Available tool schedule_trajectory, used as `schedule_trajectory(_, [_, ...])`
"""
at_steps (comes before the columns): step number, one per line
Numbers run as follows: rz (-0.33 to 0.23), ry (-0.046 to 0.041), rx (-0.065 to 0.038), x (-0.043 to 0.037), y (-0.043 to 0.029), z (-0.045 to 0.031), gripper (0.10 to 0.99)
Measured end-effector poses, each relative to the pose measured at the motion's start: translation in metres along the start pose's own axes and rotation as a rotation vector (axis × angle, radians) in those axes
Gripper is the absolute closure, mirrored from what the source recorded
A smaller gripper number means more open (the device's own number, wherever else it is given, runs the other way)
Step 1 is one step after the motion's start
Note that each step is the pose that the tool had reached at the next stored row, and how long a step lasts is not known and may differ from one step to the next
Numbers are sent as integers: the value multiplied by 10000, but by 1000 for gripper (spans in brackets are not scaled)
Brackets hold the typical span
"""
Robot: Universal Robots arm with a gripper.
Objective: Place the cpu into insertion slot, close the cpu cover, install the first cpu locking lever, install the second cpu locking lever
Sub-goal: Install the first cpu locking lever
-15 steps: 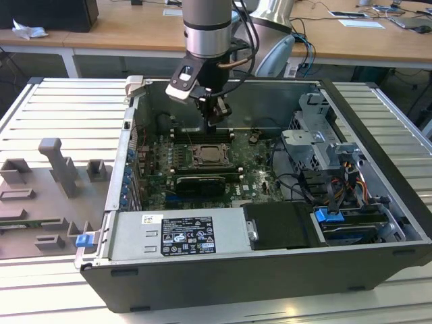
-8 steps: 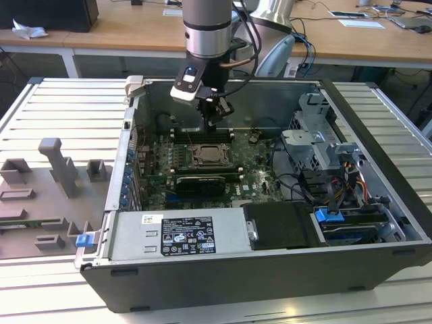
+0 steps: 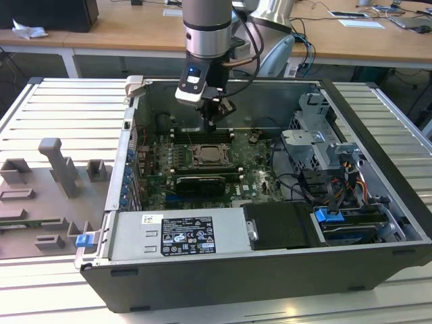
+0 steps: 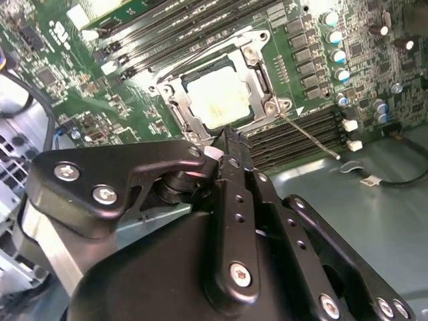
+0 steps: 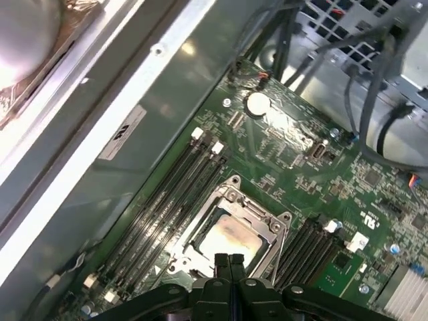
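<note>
Just beyond your pincer (image 5: 228, 261), closed on nothing, you have the cpu (image 5: 227, 237), framed by the cpu cover (image 5: 257, 212); its tips hover at the socket's edge.

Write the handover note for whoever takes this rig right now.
End effector: shut, empty, hovering by the cpu cover edge.
The cpu: seated beneath the cover's cut-out.
Done: cpu placed; cover looks closed.
Left: both levers; one thin lever sticks out over the memory slots, unlatched; the other I cannot make out.
</note>
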State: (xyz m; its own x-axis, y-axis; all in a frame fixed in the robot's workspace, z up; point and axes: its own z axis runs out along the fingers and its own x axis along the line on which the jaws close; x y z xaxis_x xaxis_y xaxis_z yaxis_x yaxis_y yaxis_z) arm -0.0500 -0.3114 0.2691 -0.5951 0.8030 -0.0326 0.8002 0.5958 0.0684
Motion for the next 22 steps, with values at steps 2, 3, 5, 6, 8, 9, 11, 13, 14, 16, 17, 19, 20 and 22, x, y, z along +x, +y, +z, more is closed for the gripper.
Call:
schedule_trajectory(2, [-263,18,-8,0,0,0,980])
schedule_trajectory(3, [-425,29,-14,0,0,0,980])
schedule_trajectory(5, [-913,63,-30,0,0,0,980])
schedule_trajectory(6, [-1239,85,-40,0,0,0,980])
schedule_trajectory(8, [-2004,138,-66,0,0,0,980])
schedule_trajectory(9, [-2195,151,-72,0,0,0,980])
schedule_trajectory(11, [-2629,180,-85,0,0,0,980])
schedule_trajectory(13, [-3026,208,-99,0,0,0,980])
schedule_trajectory(14, [-3211,220,-105,0,0,1,980])
schedule_trajectory(16, [-3634,249,-119,0,0,1,980])
schedule_trajectory(17, [-3918,269,-129,0,0,1,980])
schedule_trajectory(19, [-4364,299,-143,0,0,2,980])
schedule_trajectory(20, [-4717,323,-154,0,0,4,980])
schedule_trajectory(22, [-5090,354,-155,0,0,5,980])
